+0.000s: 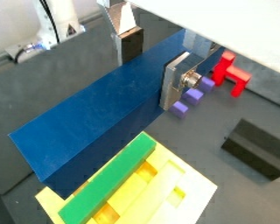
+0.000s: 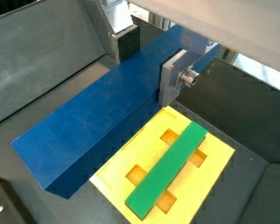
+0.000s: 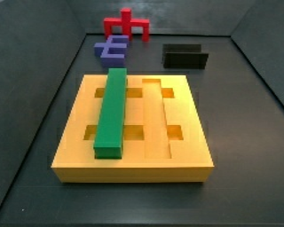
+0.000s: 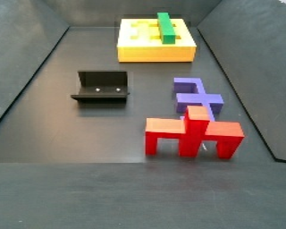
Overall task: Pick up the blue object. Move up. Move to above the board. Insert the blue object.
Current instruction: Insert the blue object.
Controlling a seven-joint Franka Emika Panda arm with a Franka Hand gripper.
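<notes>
In both wrist views my gripper [image 1: 154,66] [image 2: 150,63] is shut on the blue object [image 1: 108,114] [image 2: 95,122], a long dark blue bar, with one finger on each long side near the middle. The bar hangs well above the floor, and one end reaches over the edge of the yellow board [image 1: 192,188] [image 2: 140,147]. The board [image 3: 169,124] [image 4: 139,46] lies flat with a green bar [image 3: 111,111] [image 4: 167,27] [image 1: 108,188] [image 2: 166,171] in one long groove. Neither the gripper nor the blue object shows in the side views.
A purple-blue E-shaped block [image 3: 113,50] [image 4: 196,94] [image 1: 192,94] and a red block [image 3: 127,25] [image 4: 193,134] [image 1: 230,72] lie on the floor beyond the board. The dark fixture [image 3: 186,57] [image 4: 100,87] [image 1: 257,147] stands beside them. Dark walls ring the floor.
</notes>
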